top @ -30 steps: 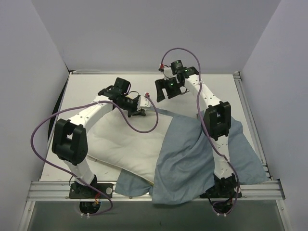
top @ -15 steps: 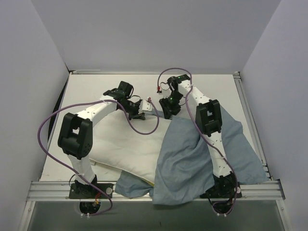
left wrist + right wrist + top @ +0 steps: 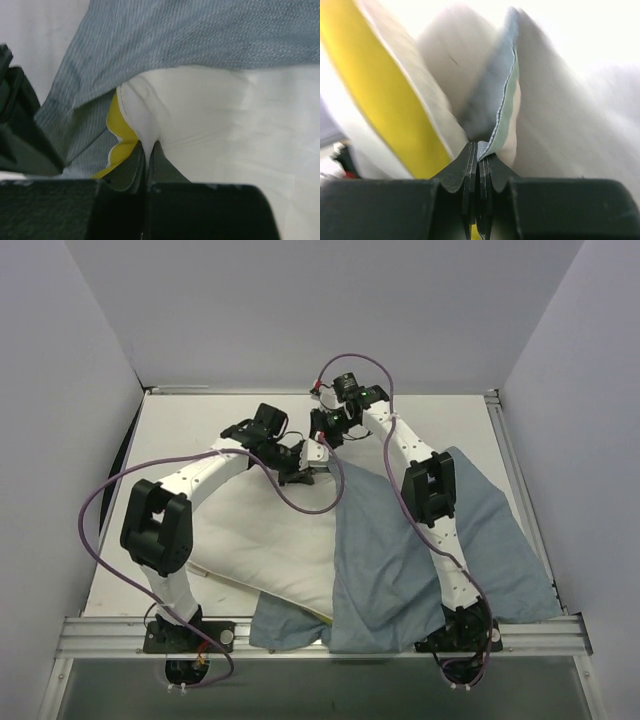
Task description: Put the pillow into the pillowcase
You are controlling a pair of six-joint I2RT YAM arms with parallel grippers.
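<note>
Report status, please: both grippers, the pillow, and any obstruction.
Left gripper shut on pillow edge. Right gripper shut on pillowcase hem. Pillowcase covers pillow's right end. Purple cable loops above pillow.

The white, yellow-piped pillow (image 3: 255,535) lies flat on the left, its right end covered by the limp grey-blue pillowcase (image 3: 395,550).

The left jaws are pinched together on a fold of the white pillow (image 3: 225,130) beside its yellow edge (image 3: 120,137); the grey-blue pillowcase (image 3: 200,30) drapes over the pillow's top.
</note>
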